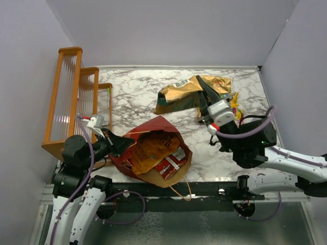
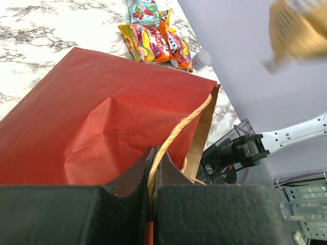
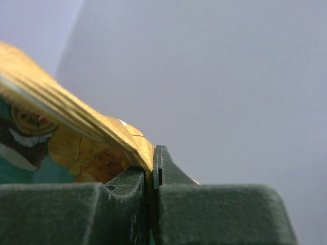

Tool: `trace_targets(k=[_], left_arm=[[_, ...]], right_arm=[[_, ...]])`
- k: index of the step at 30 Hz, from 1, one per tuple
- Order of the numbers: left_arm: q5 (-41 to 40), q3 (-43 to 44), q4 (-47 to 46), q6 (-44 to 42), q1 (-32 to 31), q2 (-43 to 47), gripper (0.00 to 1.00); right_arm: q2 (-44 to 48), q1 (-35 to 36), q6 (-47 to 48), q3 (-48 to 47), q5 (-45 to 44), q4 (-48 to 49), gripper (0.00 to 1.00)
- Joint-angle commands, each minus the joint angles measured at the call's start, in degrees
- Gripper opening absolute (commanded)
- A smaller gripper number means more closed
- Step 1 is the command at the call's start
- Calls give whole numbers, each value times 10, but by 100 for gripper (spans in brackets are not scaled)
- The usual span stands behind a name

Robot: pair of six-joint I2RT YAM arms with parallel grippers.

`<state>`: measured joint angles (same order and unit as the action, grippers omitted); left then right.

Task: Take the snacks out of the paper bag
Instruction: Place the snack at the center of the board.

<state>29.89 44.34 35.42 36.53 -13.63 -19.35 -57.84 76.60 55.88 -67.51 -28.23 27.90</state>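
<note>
Top external view: the left arm (image 1: 76, 153) rises from the lower left corner and bends toward the centre. Its left gripper (image 1: 121, 144) sits at the left rim of the paper bag (image 1: 158, 122). That bag lies on its side in the lower middle of the marble table (image 1: 138, 87), with its brown inside showing. The left wrist view shows those jaws pressed together on the bag's twisted tan handle (image 2: 176, 135).

An orange-brown chip bag (image 1: 150, 148) and a red packet (image 1: 171, 163) lie inside the bag.

The right arm (image 1: 286, 158) stretches from the lower right toward the upper centre. The right gripper (image 3: 153, 168) is pinched tight on the edge of a gold-and-green snack bag (image 1: 184, 94). Bright candy packs (image 1: 235, 104) lie just right of that wrist. An orange wooden rack (image 1: 71, 92) stands at the upper left.
</note>
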Motion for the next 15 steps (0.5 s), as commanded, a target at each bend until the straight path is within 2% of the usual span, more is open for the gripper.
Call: trace_targets(k=[1,8,11,15], left_arm=[[-14,11,11,0,-2,0,0],[-10,18,7,7,-1,0,0],[-10,23,10,9,-1,3,0],[-12,29,14,9,-2,2,0]], right_arm=[[-56,-57,81,-57,-110,126,1],[-176,-295,-108,-125,-69,-40,2],[-257,-353,-156,-168,-38,-109,1],[-392,-391,-218,-266,-66,-189,1]])
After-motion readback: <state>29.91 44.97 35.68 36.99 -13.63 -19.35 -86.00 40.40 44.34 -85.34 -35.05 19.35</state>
